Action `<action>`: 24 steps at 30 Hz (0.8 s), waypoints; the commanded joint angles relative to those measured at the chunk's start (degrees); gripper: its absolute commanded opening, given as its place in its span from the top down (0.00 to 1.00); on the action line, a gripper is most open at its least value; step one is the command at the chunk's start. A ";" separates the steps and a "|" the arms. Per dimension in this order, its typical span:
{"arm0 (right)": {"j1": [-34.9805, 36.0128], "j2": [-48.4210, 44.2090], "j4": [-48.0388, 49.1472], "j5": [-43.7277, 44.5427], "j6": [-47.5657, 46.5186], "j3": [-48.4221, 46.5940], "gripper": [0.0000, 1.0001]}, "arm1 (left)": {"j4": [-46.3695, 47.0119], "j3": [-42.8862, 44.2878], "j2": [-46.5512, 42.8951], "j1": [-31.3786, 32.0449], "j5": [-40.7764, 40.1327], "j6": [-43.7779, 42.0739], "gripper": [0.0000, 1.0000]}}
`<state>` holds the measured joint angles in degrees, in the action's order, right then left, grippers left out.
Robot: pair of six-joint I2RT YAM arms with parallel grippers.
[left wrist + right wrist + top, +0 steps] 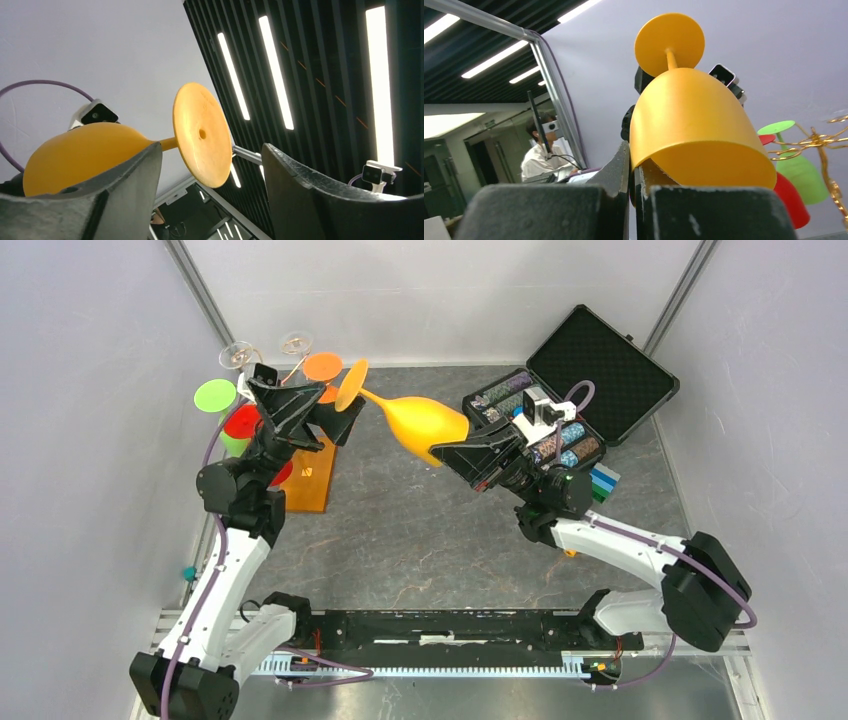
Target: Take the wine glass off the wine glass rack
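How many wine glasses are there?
6: a yellow one in the right gripper; green, red, orange and two clear ones at the rack. Left arm may hide more.

Even white light fills the enclosure in the overhead view. The grey desk (420, 540) below the yellow wine glass (425, 423) carries a faint sheen and only soft shadows. From the left wrist, long ceiling light strips (240, 80) right of the glass burn out to pure white against dark slats, while the fingers (125, 190) of the left pincer (211, 150) in front of the glass sit dim and slightly soft. From the right wrist, the glass glows sharp and saturated, its inner rim shaded. The right pincer (632, 172) beneath the glass is dark, and the room left of it is dimmer.
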<state>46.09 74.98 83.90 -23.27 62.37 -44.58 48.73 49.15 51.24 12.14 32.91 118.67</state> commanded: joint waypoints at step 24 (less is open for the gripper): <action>-3.26 7.13 -126.52 30.83 -59.06 -47.24 1.00 | -66.74 19.35 -7.47 0.08 5.85 -88.32 0.00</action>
<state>43.24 76.09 -26.28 5.43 11.60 -81.87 -2.83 64.12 44.58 12.14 43.40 48.14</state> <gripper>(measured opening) 0.025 0.994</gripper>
